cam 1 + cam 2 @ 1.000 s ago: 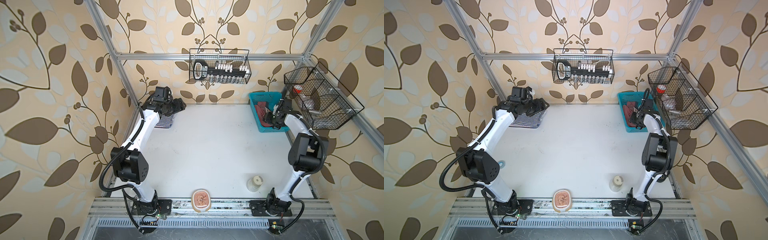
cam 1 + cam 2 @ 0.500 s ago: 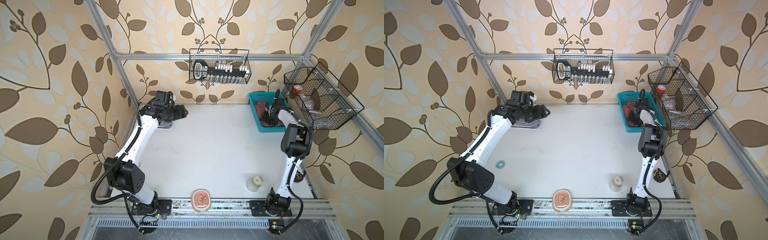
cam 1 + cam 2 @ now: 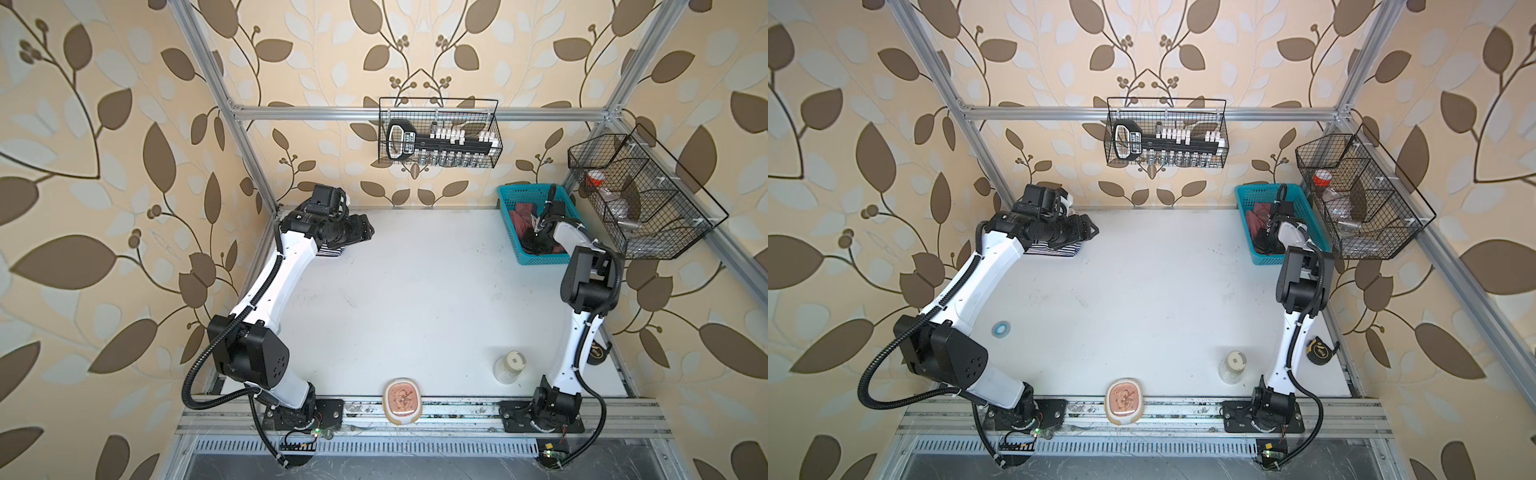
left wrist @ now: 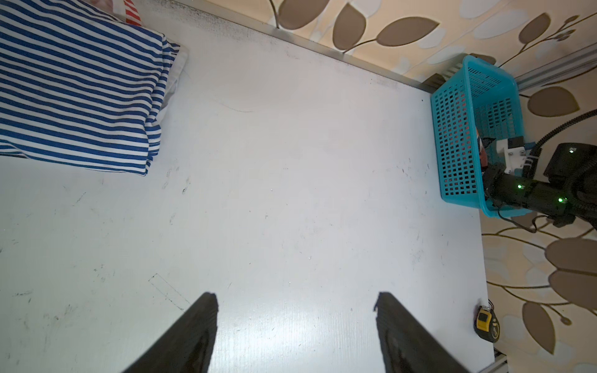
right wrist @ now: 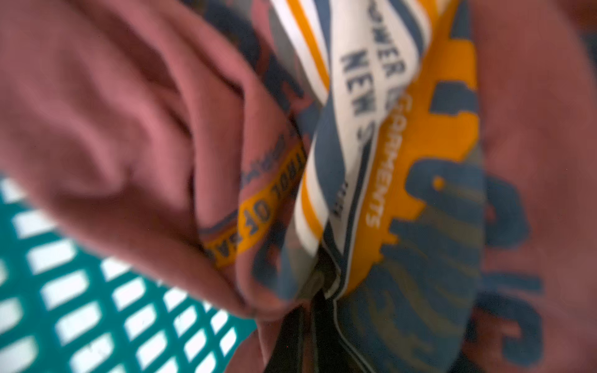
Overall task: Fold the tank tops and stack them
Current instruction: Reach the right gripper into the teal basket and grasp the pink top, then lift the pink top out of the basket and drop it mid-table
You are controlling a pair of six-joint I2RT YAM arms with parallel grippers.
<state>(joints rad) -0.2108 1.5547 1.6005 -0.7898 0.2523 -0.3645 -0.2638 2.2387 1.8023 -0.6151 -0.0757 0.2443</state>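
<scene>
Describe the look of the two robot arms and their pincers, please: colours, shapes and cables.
Both the left arm and the right arm have smooth white link shells, blocky black joint housings and black bases. A ribbed black cable hose loops beside the left arm. Small green lights glow on the right arm. The left pincer has two flat black fingers.

Both top views look steeply down from above the near edge, sharing my whole table (image 3: 415, 299). My left wrist camera faces right toward the basket (image 4: 452, 129); my right one sits close against the red top (image 5: 113, 129) inside it.
</scene>
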